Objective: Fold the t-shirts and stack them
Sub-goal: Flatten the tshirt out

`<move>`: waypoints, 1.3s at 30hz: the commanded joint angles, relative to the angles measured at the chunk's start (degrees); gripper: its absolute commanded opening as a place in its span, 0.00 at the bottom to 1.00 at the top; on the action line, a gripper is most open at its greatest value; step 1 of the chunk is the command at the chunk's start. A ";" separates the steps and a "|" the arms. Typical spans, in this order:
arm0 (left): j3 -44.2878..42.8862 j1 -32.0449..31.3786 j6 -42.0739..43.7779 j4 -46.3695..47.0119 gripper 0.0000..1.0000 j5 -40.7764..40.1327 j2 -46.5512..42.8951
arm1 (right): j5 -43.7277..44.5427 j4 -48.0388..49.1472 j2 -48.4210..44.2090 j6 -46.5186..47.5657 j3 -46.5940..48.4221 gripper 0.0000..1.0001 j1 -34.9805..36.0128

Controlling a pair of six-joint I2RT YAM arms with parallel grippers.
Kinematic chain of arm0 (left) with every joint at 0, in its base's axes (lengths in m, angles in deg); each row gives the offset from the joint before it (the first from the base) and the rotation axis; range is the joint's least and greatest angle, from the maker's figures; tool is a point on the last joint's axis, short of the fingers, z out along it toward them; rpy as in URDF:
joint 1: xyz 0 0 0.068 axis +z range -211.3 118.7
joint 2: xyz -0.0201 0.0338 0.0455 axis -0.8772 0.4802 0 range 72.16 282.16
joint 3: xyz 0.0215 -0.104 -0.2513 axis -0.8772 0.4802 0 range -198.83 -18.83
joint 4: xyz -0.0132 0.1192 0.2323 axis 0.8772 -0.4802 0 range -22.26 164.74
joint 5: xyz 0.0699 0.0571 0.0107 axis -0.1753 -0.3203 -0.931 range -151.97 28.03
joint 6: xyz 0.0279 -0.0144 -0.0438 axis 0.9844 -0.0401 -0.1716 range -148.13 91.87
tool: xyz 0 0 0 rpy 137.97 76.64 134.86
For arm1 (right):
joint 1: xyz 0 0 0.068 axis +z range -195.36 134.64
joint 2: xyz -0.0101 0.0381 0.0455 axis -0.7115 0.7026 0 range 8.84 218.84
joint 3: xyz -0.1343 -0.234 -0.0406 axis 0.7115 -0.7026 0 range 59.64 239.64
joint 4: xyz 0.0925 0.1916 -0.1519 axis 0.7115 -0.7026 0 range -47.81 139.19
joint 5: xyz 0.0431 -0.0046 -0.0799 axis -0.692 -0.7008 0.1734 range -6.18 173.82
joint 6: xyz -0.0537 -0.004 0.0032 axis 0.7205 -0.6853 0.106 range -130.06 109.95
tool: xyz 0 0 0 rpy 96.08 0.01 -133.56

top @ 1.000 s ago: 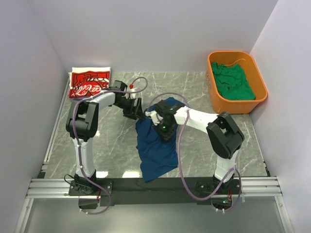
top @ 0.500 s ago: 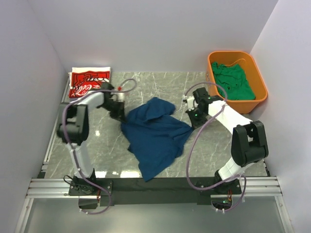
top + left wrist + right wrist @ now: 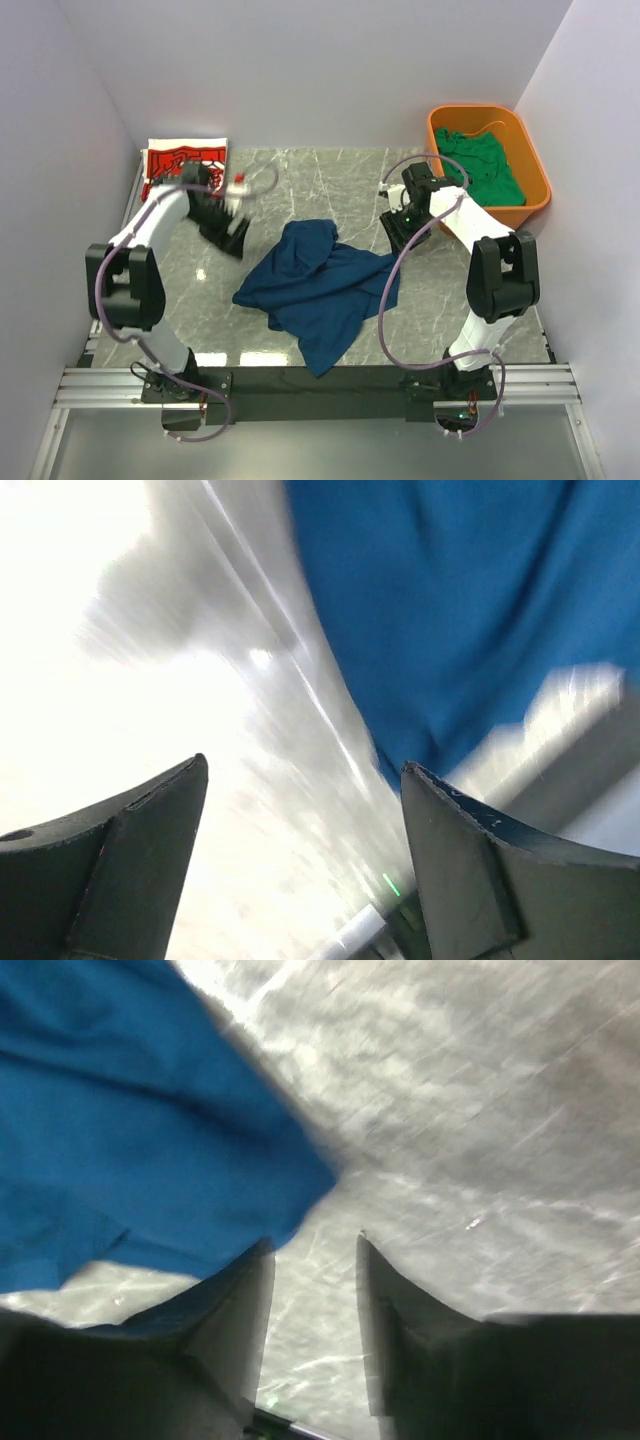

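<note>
Closest to the arm bases is the navy t-shirt (image 3: 322, 290). It's lying in a rumpled heap in the middle of the marble table (image 3: 330, 172), with one tail pointing back toward the near edge. It's bunched up enough that I can't pick out sleeves or a collar, and no print is showing, just plain blue cloth. Neither arm has hold of it. The left gripper (image 3: 302, 767) is off to the shirt's left with its fingers spread wide and nothing between them. Its wrist cam is smeared and half blown out to white, so all I get is blue fabric in the upper right, apart from the fingers. The right gripper (image 3: 314, 1242) is by the shirt's far right corner, fingers parted with a narrower gap and only bare marble showing through it. A blue edge of the shirt sits just beside its left finger, and whether the two touch I can't say. Further back on the left, the red t-shirt (image 3: 182, 166) with white lettering lies folded flat in the far corner, its near edge partly covered by the left arm. Far right is the orange tub (image 3: 480, 218) with the green t-shirt (image 3: 482, 168) wadded inside, shape impossible to read.
</note>
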 commanded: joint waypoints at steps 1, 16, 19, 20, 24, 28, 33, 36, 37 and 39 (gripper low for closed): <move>-15.27 -2.05 -2.00 7.83 0.84 7.98 5.17 | -3.32 -5.29 -2.44 1.31 1.26 0.61 -0.37; -23.05 -20.77 -1.04 6.78 0.80 10.81 13.02 | -4.11 0.51 -0.43 -9.67 -8.59 0.70 0.95; -17.86 -24.55 -3.41 9.94 0.81 7.48 10.82 | -5.95 0.51 1.77 -9.94 -7.54 0.69 1.13; -15.77 -26.30 -4.29 10.74 0.81 6.33 10.64 | -6.48 0.25 2.91 -10.03 -6.75 0.69 1.30; -12.93 -28.16 -8.59 13.99 0.76 2.47 11.95 | -7.80 -0.28 5.46 -10.47 -5.86 0.68 1.48; -13.02 -28.69 -11.32 15.84 0.67 1.93 13.80 | -7.63 -0.02 7.40 -10.91 -7.00 0.57 1.39; -16.27 -27.99 -15.01 16.98 0.17 4.65 14.77 | -8.24 -1.16 6.09 -10.56 -6.66 0.12 1.13; -19.34 -23.26 -17.39 16.29 0.01 7.72 13.11 | -7.28 -3.27 3.10 -7.76 -5.25 0.00 0.95; -20.57 -21.32 -17.92 15.50 0.01 9.12 12.67 | -6.23 -3.53 0.74 -6.87 -4.73 0.00 0.87; -25.39 -14.74 -20.11 14.01 0.01 10.71 11.96 | -2.73 -3.80 -1.64 -3.55 -3.06 0.00 0.78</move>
